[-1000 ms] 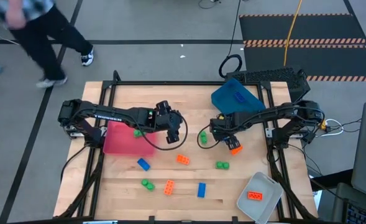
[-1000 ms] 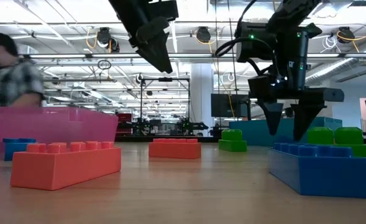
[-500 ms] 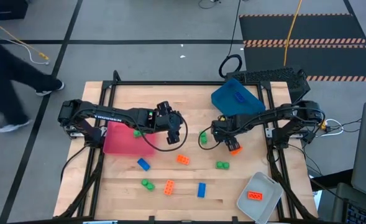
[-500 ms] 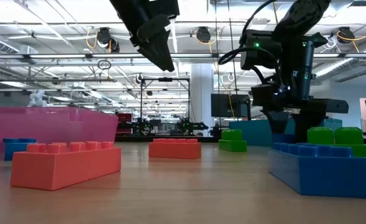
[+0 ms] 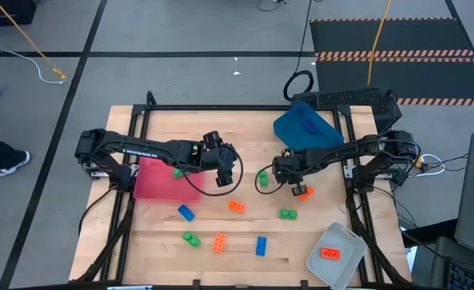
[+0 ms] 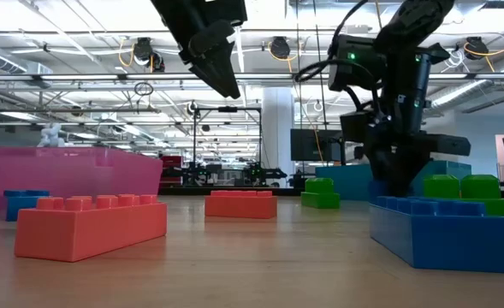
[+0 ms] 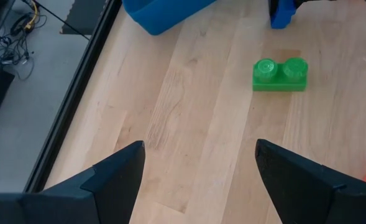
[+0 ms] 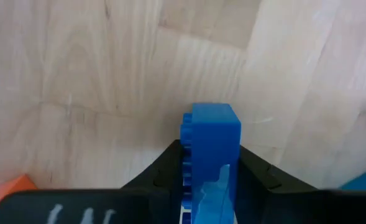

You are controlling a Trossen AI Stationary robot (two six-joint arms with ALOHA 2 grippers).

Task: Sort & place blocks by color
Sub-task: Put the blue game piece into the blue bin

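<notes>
1. The right gripper [image 8: 210, 180] is seen low over the middle of the desk [image 5: 245, 137], its jaws clenched on a blue block [image 8: 211, 146] that is held on edge between them, with bare wood beneath it in the right wrist view.

2. In the high view the right gripper [image 5: 282, 171] is placed just beside a green block [image 5: 262, 177] and near an orange block [image 5: 303, 192], in front of the blue tray [image 5: 305, 126] at the far side of the desk.

3. The left gripper [image 5: 224, 165] is shown raised above the desk beside the red tray [image 5: 160, 181], its jaws released and nothing between them; a green block [image 5: 177, 171] is seen in that tray's far part.

4. Through the left wrist view, a two-stud green block [image 7: 280, 74] is shown lying flat on the wood, well clear of the spread left fingers [image 7: 117, 171], with a corner of the blue tray [image 7: 164, 14] beyond it.

5. Loose blocks are scattered across the near half of the desk: a blue one [image 5: 186, 213], an orange one [image 5: 237, 206], a green one [image 5: 288, 213], a green one [image 5: 191, 238], an orange one [image 5: 219, 242] and a blue one [image 5: 261, 246].

6. An orange block [image 5: 330, 253] is seen lying in the clear-grey tray [image 5: 345, 240] at the near right corner.

7. A person's foot [image 5: 7, 161] is visible on the floor at the picture's left edge.
</notes>
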